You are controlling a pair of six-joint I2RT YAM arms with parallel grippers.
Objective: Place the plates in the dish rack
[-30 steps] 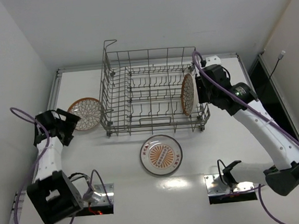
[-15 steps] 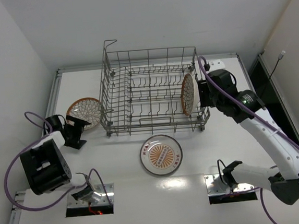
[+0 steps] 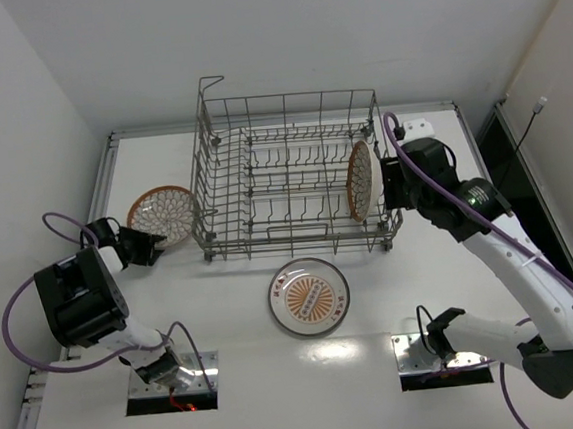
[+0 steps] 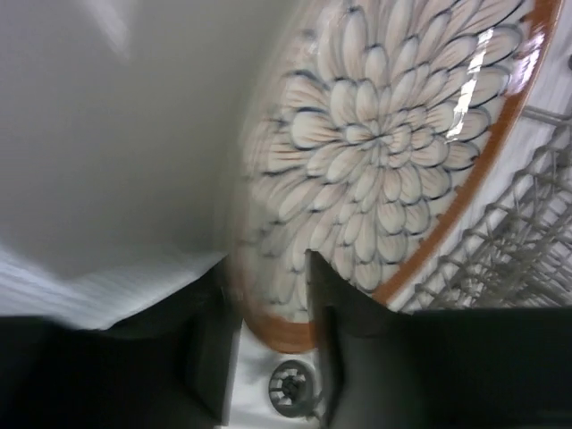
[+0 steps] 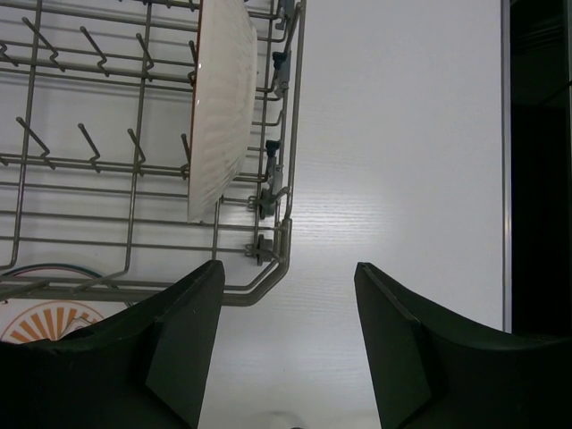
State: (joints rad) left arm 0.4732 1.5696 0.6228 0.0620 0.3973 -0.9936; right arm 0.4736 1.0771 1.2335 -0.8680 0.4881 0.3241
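A brown-rimmed petal plate [image 3: 163, 215] lies on the table left of the dish rack [image 3: 286, 98]. My left gripper [image 3: 150, 242] is at its near-left edge, shut on the rim. In the left wrist view the plate [image 4: 384, 152] fills the middle and upper right of the frame, blurred, with its rim between the fingers of my left gripper [image 4: 266, 268]. A second petal plate [image 3: 361, 181] stands upright at the rack's right end. The sunburst plate [image 3: 309, 296] lies flat in front of the rack. My right gripper [image 3: 393, 187] hangs open and empty beside that right end; the standing plate [image 5: 219, 107] is ahead of it.
The rack's near right corner rail [image 5: 296, 134] sits just left of my right gripper [image 5: 286, 265], with bare table under the gap. The rack's wires [image 4: 509, 259] lie close to the right of the left plate. A tall handle loop [image 3: 211, 83] rises at the rack's far left corner. White walls enclose the table.
My left arm dropped low and reached to the petal plate's near-left rim, and its jaws closed from wide open onto it. My right gripper barely moved beside the rack's right end.
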